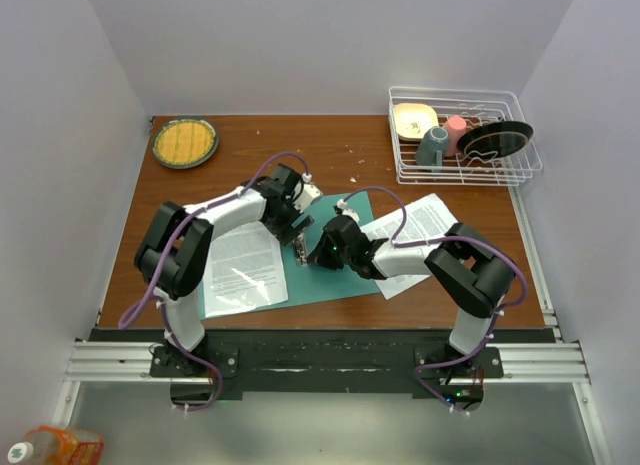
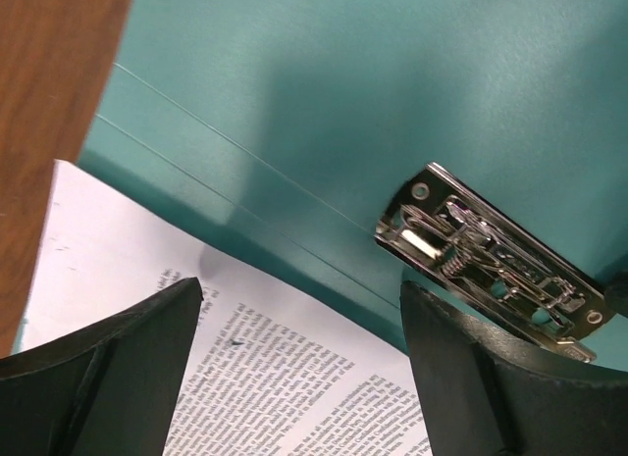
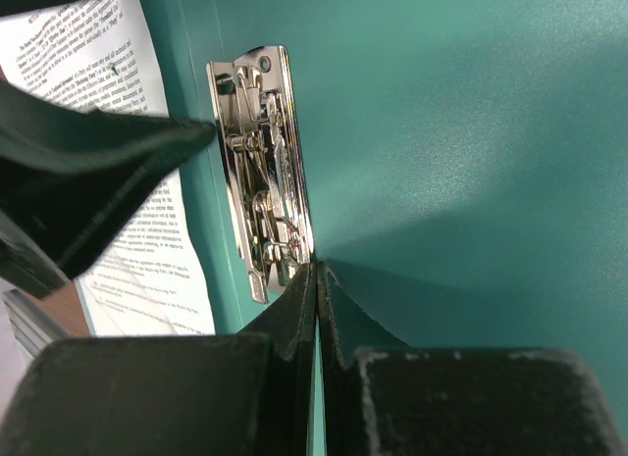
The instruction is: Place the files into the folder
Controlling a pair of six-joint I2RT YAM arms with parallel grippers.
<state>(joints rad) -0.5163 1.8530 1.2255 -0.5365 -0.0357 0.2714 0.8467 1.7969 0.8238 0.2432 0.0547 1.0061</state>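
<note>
The teal folder lies open on the table. One printed file sheet rests on its left half, and it also shows in the left wrist view. Another sheet lies off the folder's right edge, partly under my right arm. My left gripper is open and hovers over the sheet's edge, beside the folder's metal clip. My right gripper is shut, with its fingertips right next to the clip.
A white wire dish rack with cups and plates stands at the back right. A round woven yellow plate sits at the back left. Small crumbs lie behind the folder. White walls close in the table.
</note>
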